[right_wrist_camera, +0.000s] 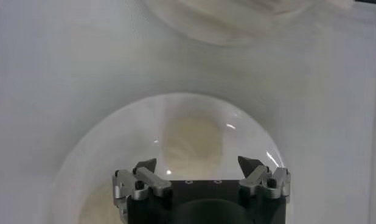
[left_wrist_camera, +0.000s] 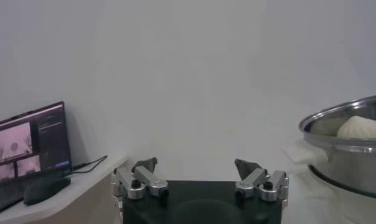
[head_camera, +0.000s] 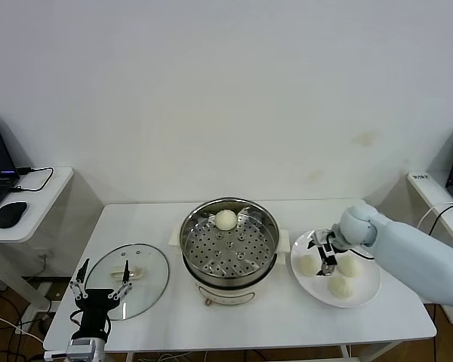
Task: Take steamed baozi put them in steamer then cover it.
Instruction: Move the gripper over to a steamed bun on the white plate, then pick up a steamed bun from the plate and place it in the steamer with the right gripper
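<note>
No legible text, labels or numbers anywhere; laptop screens unreadable.

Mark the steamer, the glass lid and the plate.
steamer (head_camera: 266, 240): head view, steel rim on the robot's right.
glass lid (head_camera: 152, 270): head view, bare glass.
plate (head_camera: 366, 289): head view, bare rim.

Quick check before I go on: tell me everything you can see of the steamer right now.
The steamer is a round, shiny steel pot on a white base with white side handles, upright at the middle of the table. It is uncovered; its perforated tray holds one baozi at the far side. The glass lid lies flat on the table to its left, apart from it. Neither gripper touches it.
</note>
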Motion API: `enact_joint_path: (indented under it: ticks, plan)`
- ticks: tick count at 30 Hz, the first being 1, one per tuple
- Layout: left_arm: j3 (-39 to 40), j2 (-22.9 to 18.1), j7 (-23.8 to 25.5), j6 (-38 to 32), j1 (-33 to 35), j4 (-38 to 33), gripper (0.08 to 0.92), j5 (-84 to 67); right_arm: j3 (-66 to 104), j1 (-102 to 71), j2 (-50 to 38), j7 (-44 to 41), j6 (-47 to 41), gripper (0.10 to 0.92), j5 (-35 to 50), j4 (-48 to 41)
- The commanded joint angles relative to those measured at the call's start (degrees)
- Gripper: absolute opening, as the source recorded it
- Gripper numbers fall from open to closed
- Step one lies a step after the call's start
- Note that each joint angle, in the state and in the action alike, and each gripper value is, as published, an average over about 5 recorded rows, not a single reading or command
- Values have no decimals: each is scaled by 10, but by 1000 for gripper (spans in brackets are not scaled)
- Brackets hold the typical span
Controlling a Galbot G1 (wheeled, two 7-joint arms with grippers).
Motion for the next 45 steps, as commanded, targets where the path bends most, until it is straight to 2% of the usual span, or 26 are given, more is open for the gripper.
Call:
enact_joint_path:
  ticks: [1,6,22,37,41,45]
  plan:
    - [0,0,0,0,0,1,823,-1,10,-12,29,1,-3,823,-17,-28]
    - [1,-1,0,0,-1,2,823,-1,14,-15,28,0,-4,811,-29,-32]
    - [2,-2,-1,0,1,-4,823,0,10,3,13,-24,4,653,-16,-17]
    - [9,6,2,6,-4,-13,823,-1,-67,214,-117,-54,-26,645,120,86]
    - [14,9,3,7,-7,-14,823,-2,-112,292,-123,-45,-41,645,163,104]
    - [16,11,3,8,-10,-15,823,-2,-156,356,-94,-22,-71,651,222,128]
